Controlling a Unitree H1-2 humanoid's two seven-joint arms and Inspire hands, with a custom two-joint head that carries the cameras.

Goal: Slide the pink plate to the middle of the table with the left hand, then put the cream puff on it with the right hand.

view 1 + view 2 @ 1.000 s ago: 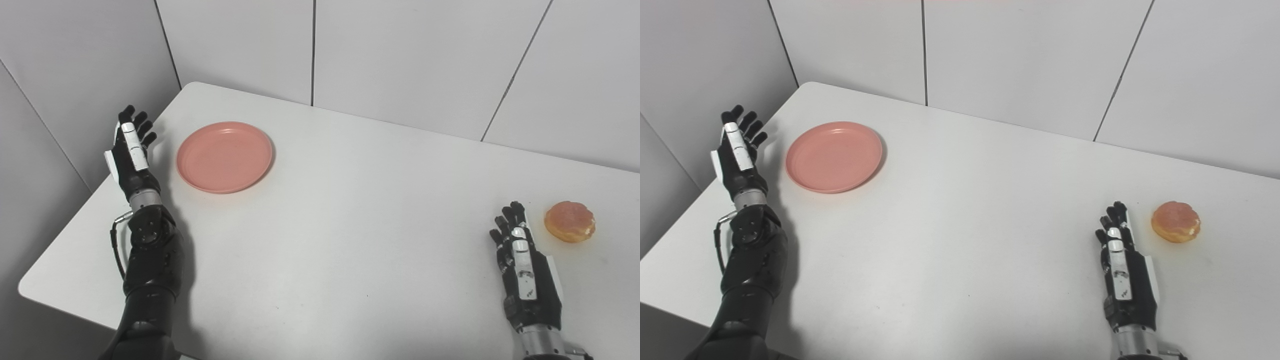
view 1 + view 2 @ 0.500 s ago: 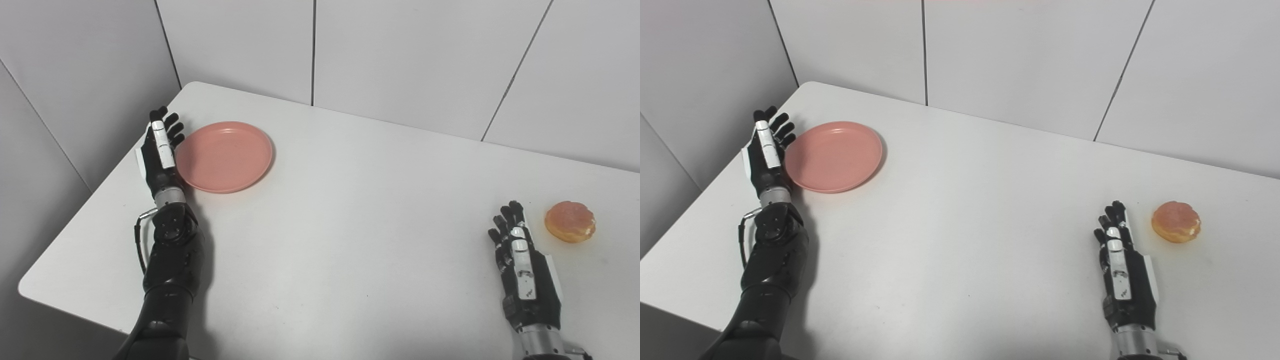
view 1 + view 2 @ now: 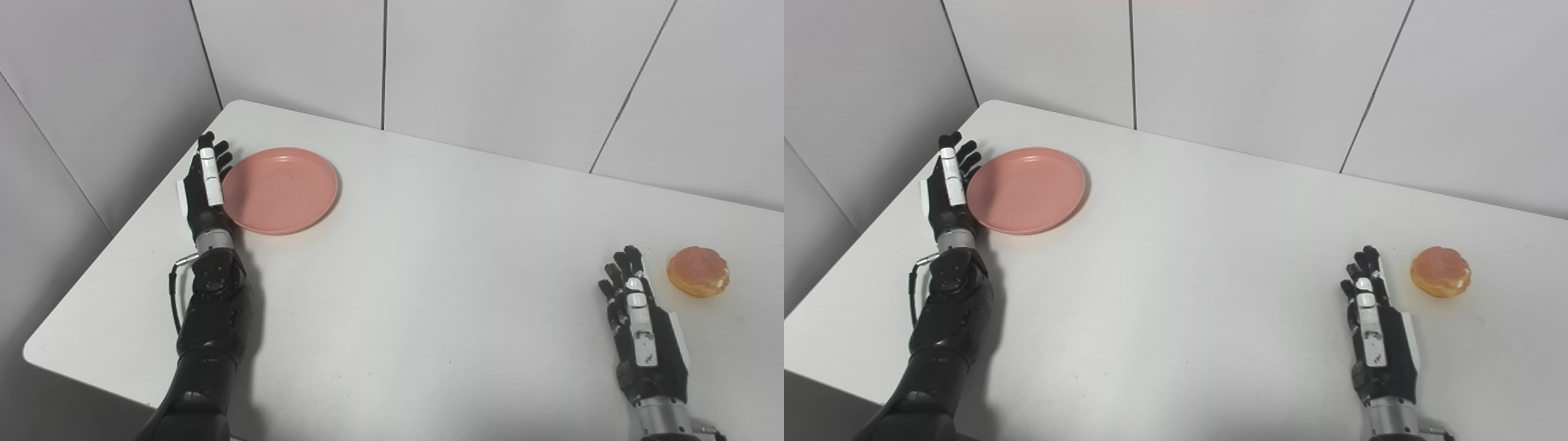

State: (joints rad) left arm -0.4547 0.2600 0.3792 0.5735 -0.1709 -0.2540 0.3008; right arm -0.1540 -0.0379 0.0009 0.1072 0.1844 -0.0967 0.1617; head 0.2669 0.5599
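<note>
The pink plate [image 3: 282, 190] lies empty on the far left part of the white table [image 3: 429, 269]. My left hand [image 3: 205, 187] is open, fingers straight, standing on edge with its palm against the plate's left rim. The cream puff [image 3: 698, 271], golden brown and round, sits on the table at the right. My right hand [image 3: 640, 327] is open and empty, resting near the front right, a little to the left of and nearer than the cream puff.
Grey wall panels [image 3: 490, 67] stand close behind the table and along its left side. The table's left edge [image 3: 122, 239] runs just beside my left forearm. Bare table top lies between the plate and the cream puff.
My left hand has swung right from the table's left edge to the plate's rim, and the plate has shifted slightly to the right. The right hand and the cream puff have not moved.
</note>
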